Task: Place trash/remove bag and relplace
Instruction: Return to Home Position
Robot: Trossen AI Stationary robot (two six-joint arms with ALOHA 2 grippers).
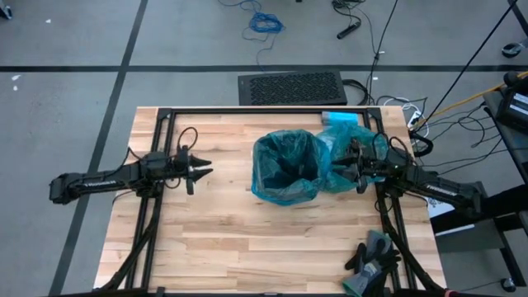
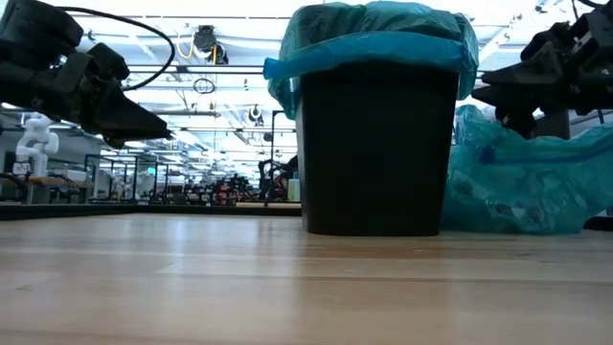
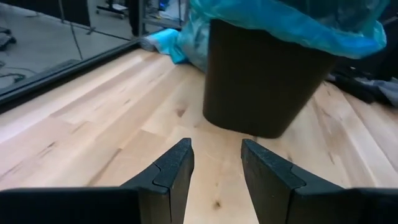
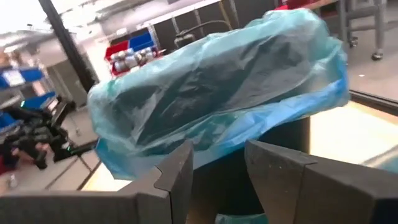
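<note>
High view. The black bin (image 2: 378,144) stands mid-table (image 1: 223,235), lined with a blue bag (image 1: 285,165) whose rim folds over its mouth. The left gripper (image 1: 206,170) hovers well apart from the bin on its left, fingertips aimed at it. The right gripper (image 1: 345,169) sits just beside the bin on its right, over a filled blue bag (image 1: 351,136) that lies against that side. Dark gloves (image 1: 371,260) lie near the table corner, away from the bin.

Low view. Both grippers hang above the tabletop, level with the bin's upper half. The filled bag (image 2: 527,182) rests on the wood, touching the bin.

Left wrist view. I see the left gripper (image 3: 216,163) spread, nothing between its fingers, the bin straight ahead.

Right wrist view. The right gripper (image 4: 219,168) is likewise parted and empty, with the liner's rim close in front.

No loose trash shows; I judge it sits inside the filled bag. With the liner seated, what is left is retreat. The bin lies directly ahead of each tool, and the right arm is nearer, so I would draw it straight back to avoid snagging either bag.
</note>
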